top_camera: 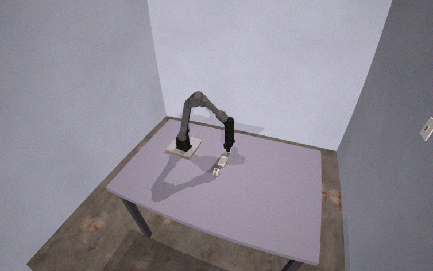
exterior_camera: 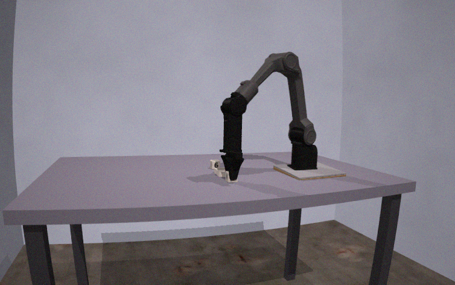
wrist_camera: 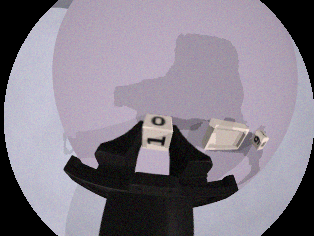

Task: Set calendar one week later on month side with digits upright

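My gripper (wrist_camera: 157, 129) points straight down and is shut on a cream digit cube (wrist_camera: 158, 133). The cube shows a 0 on one face and a 1 on another in the wrist view. It is held low, just beside one end of the cream calendar tray (wrist_camera: 226, 135). The tray lies flat on the table with no cube in it, and it also shows in the top view (top_camera: 223, 160) and the exterior view (exterior_camera: 222, 173). The second cube (top_camera: 216, 171) stands on the table past the tray's other end and shows a 6 in the exterior view (exterior_camera: 215, 164). The gripper (top_camera: 227, 150) partly hides the held cube in the top and exterior views.
The arm's base stands on a flat plate (top_camera: 184, 148) at the back left of the purple table. The table edges are far from the tray and cubes.
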Robot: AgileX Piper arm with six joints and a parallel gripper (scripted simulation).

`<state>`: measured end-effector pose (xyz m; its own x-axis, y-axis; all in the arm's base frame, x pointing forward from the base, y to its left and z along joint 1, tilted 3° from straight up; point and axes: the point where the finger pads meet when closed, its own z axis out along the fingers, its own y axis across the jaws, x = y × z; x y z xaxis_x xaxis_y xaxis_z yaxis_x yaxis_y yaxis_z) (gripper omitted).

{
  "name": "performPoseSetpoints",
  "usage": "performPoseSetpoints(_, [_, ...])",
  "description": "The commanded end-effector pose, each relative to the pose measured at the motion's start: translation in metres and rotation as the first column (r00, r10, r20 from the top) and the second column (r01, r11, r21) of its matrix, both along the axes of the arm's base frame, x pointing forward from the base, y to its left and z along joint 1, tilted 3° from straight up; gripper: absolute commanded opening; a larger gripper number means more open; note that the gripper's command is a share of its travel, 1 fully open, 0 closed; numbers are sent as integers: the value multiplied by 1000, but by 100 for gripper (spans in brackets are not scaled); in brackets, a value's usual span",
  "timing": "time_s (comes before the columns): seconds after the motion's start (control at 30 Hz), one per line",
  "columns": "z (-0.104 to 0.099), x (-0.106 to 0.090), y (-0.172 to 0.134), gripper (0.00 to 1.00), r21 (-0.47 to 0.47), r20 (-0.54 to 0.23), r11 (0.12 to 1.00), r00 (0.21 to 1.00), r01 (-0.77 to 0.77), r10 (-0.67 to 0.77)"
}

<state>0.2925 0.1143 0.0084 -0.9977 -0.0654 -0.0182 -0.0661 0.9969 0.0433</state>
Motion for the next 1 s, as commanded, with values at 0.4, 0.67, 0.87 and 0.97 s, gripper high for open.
performPoseSetpoints(0.4, [5, 0, 1, 37, 2, 3, 1000, 1000, -1, 1])
performPoseSetpoints(0.67, [44, 0, -2, 37, 1, 4, 1000, 1000, 0, 0])
performPoseSetpoints(0.87, [86, -1, -4, 37, 1, 4, 1000, 1000, 0, 0])
performPoseSetpoints(0.97, [95, -1, -4, 37, 2, 4, 1000, 1000, 0, 0])
